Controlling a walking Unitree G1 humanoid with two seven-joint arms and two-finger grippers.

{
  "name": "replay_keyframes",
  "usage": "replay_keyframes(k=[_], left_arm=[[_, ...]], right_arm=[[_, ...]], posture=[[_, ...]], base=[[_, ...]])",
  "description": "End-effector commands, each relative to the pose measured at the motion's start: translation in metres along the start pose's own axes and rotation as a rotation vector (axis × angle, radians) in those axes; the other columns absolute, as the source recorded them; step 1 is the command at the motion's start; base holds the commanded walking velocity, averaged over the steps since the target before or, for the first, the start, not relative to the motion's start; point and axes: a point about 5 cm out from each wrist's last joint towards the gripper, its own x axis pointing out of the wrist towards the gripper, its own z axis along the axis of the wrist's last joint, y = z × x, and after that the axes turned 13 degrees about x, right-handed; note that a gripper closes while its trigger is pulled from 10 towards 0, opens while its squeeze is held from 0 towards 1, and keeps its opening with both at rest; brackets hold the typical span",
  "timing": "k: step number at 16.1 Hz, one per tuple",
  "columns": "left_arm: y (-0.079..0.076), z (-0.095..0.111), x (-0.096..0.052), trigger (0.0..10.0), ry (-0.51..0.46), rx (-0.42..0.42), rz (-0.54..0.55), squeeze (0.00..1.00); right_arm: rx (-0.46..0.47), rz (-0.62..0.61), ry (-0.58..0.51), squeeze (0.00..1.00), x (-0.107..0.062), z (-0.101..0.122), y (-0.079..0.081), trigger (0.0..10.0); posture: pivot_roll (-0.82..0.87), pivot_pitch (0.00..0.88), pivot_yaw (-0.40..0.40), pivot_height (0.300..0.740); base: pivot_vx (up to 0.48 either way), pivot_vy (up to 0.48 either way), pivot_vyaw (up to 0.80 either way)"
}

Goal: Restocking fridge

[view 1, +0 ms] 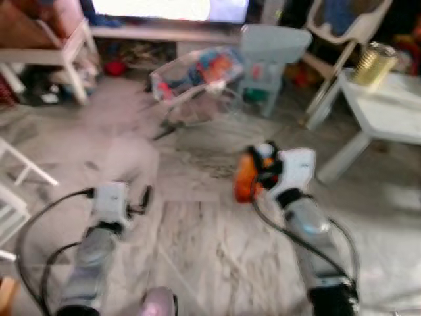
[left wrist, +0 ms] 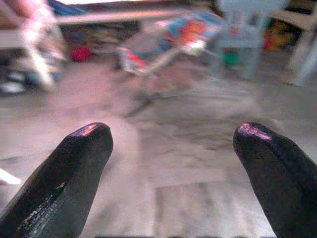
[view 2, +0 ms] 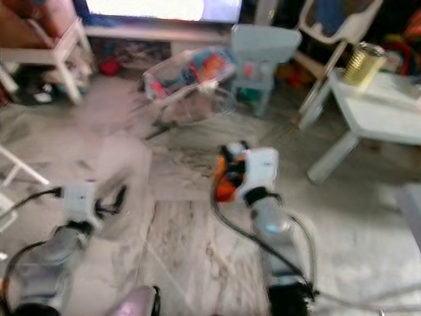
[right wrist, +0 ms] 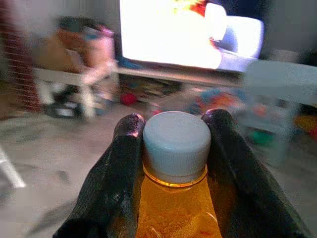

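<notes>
The right hand is clamped on an orange bottle, held above the floor. The left hand is apart and empty. It looks like the carrying step; next, find the fridge.

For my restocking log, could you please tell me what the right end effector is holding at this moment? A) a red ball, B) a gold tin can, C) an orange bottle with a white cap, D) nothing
C: the right end effector has its two black fingers closed on either side of an orange bottle with a white cap.
</notes>
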Motion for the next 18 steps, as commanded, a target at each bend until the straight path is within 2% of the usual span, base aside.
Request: replay_keyframes(k=[1, 4, 7, 11, 13, 15, 18], left_arm=[[-0.006, 0.001, 0.0, 10.0, -0.006, -0.005, -0.009, 0.0], [-0.007, 0.002, 0.001, 10.0, -0.011, -0.005, -0.011, 0.0], [-0.006, 0.002, 0.001, 10.0, -0.014, -0.004, 0.003, 0.0], [0.002, -0.002, -0.01, 10.0, -0.009, -0.014, 0.038, 0.0], [0.008, -0.007, -0.02, 10.0, 0.007, -0.017, 0.059, 0.0], [0.009, -0.009, -0.024, 10.0, 0.014, -0.02, 0.063, 0.0], [0.008, -0.007, -0.019, 10.0, 0.001, -0.049, 0.09, 0.0]], right_arm=[[-0.014, -0.009, -0.012, 0.0, -0.001, 0.004, -0.004, 10.0], [-0.016, 0.01, -0.016, 0.0, 0.001, 0.005, -0.001, 10.0], [-0.028, -0.001, -0.034, 0.0, 0.002, 0.007, -0.005, 10.0], [-0.062, -0.1, -0.064, 0.0, -0.011, 0.008, -0.024, 10.0], [-0.07, -0.185, -0.052, 0.0, -0.027, 0.003, -0.041, 10.0], [-0.071, -0.211, -0.033, 0.0, -0.035, -0.002, -0.048, 10.0], [-0.07, -0.21, -0.029, 0.0, -0.032, -0.004, -0.047, 10.0]], posture=[[0.08, 0.051, -0.061, 0.74], [0.08, 0.052, -0.059, 0.74], [0.08, 0.052, -0.059, 0.74], [0.08, 0.049, -0.057, 0.74], [0.08, 0.053, -0.053, 0.74], [0.08, 0.056, -0.055, 0.74], [0.08, 0.051, -0.057, 0.74]], base=[[0.0, 0.0, 0.8], [0.0, 0.0, 0.8], [0.0, 0.0, 0.8], [0.0, 0.0, 0.8], [0.0, 0.0, 0.8], [0.0, 0.0, 0.8], [0.0, 0.0, 0.8]])
